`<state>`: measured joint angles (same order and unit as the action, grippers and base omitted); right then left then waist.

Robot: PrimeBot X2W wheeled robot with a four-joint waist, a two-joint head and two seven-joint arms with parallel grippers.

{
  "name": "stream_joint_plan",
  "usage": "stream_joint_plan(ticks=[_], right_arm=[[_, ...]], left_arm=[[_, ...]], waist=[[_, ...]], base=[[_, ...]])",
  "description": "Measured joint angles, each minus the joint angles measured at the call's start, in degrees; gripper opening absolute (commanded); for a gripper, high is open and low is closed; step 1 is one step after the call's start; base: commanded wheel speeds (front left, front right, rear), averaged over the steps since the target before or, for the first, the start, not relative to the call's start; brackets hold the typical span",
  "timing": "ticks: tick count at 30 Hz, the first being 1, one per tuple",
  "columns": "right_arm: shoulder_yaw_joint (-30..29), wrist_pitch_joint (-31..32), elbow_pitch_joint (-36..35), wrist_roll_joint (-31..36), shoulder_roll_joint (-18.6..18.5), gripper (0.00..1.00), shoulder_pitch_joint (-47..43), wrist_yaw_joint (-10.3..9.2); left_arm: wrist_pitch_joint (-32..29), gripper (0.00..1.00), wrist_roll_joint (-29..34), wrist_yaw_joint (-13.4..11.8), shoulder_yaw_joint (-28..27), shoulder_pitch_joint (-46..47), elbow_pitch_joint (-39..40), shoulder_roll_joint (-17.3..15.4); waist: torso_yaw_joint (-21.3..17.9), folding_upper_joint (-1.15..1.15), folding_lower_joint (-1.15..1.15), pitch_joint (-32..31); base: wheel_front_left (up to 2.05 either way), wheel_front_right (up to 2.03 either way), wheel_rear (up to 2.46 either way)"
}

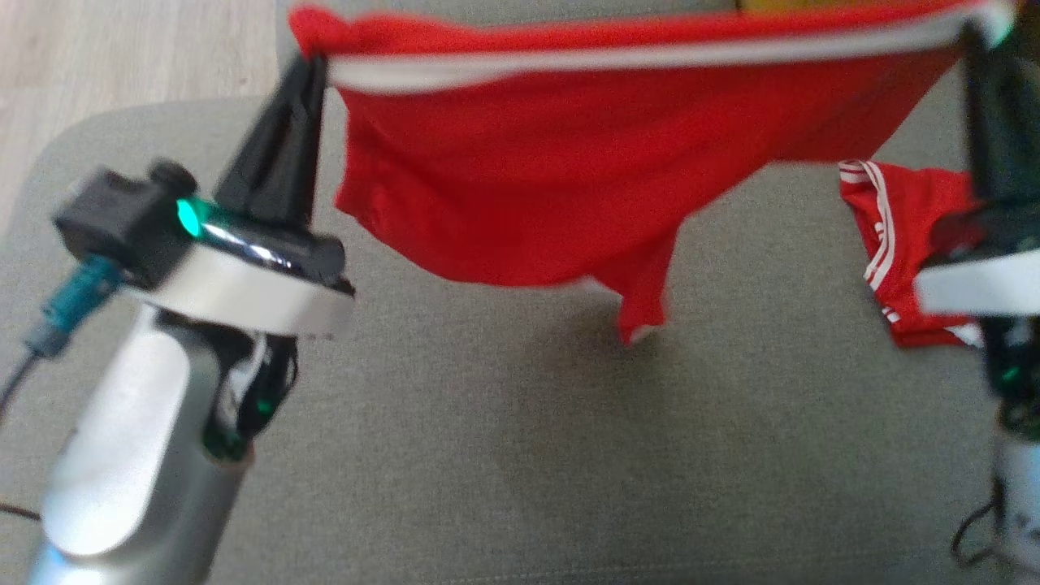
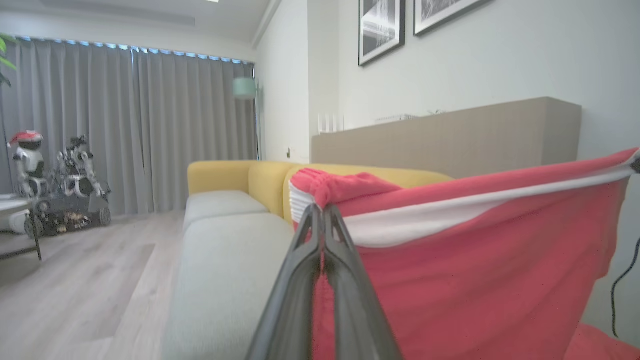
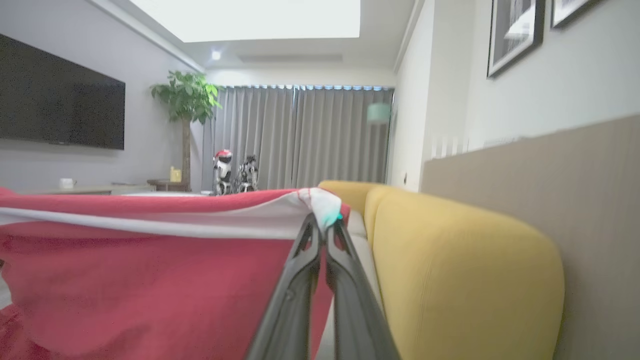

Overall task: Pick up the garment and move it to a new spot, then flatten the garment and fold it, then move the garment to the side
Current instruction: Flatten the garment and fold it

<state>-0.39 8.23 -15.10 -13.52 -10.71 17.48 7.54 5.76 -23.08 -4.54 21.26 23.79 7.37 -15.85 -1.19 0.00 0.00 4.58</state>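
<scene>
The garment (image 1: 569, 162) is a red sports garment with a white band, stretched in the air above the grey sofa seat (image 1: 520, 455). My left gripper (image 1: 313, 61) is shut on its left corner, and my right gripper (image 1: 979, 32) is shut on its right corner. The cloth sags between them, and a lower tip hangs near the seat. A red part with white stripes (image 1: 902, 236) lies on the seat at the right. In the left wrist view my gripper (image 2: 322, 210) pinches the garment (image 2: 475, 260). In the right wrist view my gripper (image 3: 322, 222) pinches the white-banded edge of the garment (image 3: 150, 260).
The yellow sofa backrest (image 3: 450, 260) runs along the far side of the seat. Wooden floor (image 1: 122, 57) lies beyond the seat's rounded left edge. Across the room stand small robots (image 2: 55, 185) before grey curtains. A cable (image 1: 32, 357) trails from my left arm.
</scene>
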Motion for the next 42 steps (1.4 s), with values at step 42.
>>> stream_joint_plan(ticks=[42], right_arm=[[14.88, -10.02, 63.51, -12.72, 2.24, 0.0, 46.68, 0.0]], left_arm=[[8.03, 0.0, -4.72, 8.62, -1.6, 41.63, -63.06, 12.61]], waist=[[2.09, 0.0, 0.0, 7.76]], base=[[0.0, 0.0, 0.0]])
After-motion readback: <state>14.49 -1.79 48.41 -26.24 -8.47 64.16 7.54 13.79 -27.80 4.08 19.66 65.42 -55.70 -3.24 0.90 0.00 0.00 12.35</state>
